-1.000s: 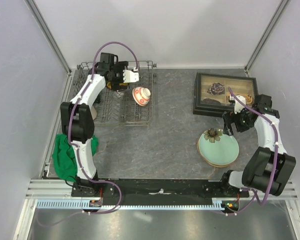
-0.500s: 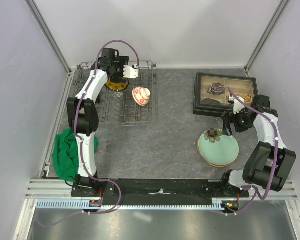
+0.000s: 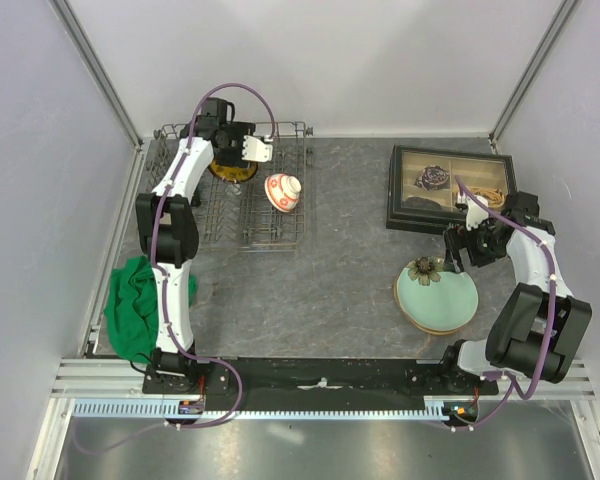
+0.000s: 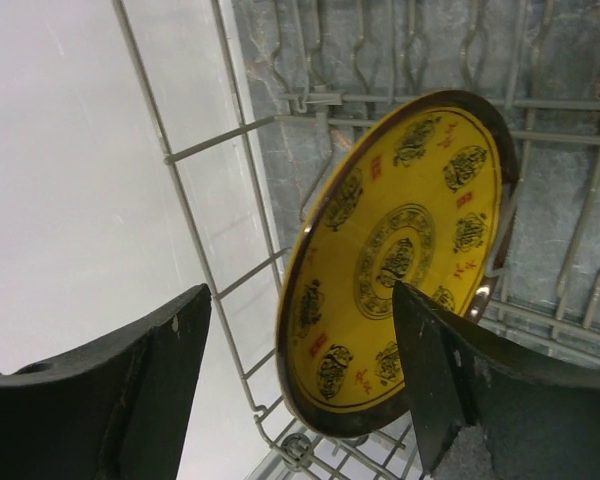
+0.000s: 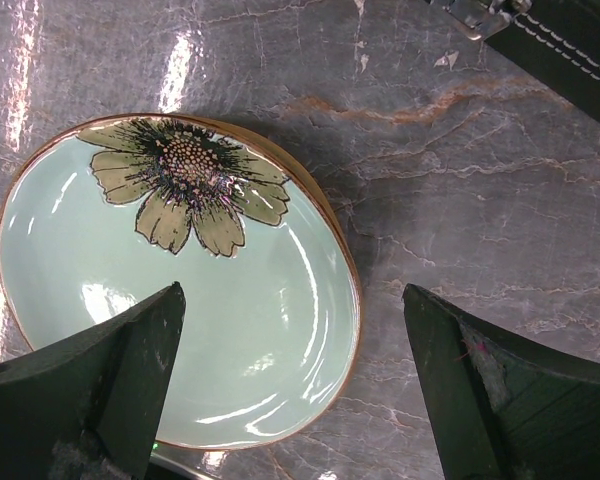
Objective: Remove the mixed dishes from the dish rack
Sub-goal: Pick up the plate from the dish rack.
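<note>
The grey wire dish rack stands at the back left. A yellow-gold patterned dish stands on edge in its tines. In the left wrist view, the dish has its near rim between the fingers of my left gripper, which is open and not touching it. From above, the left gripper hangs over the dish. A small red-and-white bowl lies tilted in the rack. The pale green plate with a flower lies on the table at the right. My right gripper is open and empty above the plate's right edge.
A dark-framed box with trinkets sits behind the right gripper. A green cloth lies at the table's left edge. The rack's back wall wires stand close to the white rear wall.
The left arm has swung its elbow back, uncovering more of the green cloth, and its gripper has shifted slightly back-left over the yellow dish. The right arm has hardly moved.
</note>
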You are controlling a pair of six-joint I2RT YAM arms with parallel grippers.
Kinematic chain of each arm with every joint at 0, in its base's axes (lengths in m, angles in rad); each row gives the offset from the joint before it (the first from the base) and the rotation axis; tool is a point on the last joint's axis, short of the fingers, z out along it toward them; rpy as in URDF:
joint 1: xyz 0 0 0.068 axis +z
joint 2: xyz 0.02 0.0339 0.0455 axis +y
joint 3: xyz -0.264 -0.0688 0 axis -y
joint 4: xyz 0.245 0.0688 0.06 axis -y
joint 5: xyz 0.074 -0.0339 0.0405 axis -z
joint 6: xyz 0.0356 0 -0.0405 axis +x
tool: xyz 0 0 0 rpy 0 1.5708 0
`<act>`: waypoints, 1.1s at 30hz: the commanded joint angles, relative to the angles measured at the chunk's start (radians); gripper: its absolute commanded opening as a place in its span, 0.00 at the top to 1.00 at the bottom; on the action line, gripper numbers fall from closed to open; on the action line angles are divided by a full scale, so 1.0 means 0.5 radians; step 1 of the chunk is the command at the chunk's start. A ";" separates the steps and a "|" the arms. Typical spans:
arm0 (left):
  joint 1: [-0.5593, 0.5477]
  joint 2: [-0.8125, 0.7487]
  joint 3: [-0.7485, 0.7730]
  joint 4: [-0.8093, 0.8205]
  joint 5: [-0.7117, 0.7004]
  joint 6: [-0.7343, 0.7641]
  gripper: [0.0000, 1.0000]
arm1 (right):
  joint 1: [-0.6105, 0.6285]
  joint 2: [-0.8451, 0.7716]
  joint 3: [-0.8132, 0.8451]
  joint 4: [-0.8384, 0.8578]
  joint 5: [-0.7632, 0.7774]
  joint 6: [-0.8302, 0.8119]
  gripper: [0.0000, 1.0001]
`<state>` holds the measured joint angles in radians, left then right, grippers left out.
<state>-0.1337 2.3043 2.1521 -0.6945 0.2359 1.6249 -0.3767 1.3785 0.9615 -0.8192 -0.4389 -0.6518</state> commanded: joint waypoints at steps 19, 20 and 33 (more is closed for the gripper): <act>0.007 -0.040 -0.043 -0.102 -0.030 0.070 0.63 | 0.002 -0.036 -0.064 0.043 -0.027 0.006 0.02; 0.007 -0.050 -0.052 -0.102 -0.027 0.064 0.65 | 0.005 -0.042 -0.067 0.040 -0.027 0.006 0.02; 0.001 -0.230 -0.169 -0.105 -0.015 -0.010 0.90 | 0.002 -0.125 -0.104 0.025 -0.021 -0.010 0.02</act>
<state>-0.1329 2.2627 2.0830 -0.7322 0.2344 1.6367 -0.3767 1.3460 0.9154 -0.8162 -0.4381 -0.6514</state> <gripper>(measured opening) 0.300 0.982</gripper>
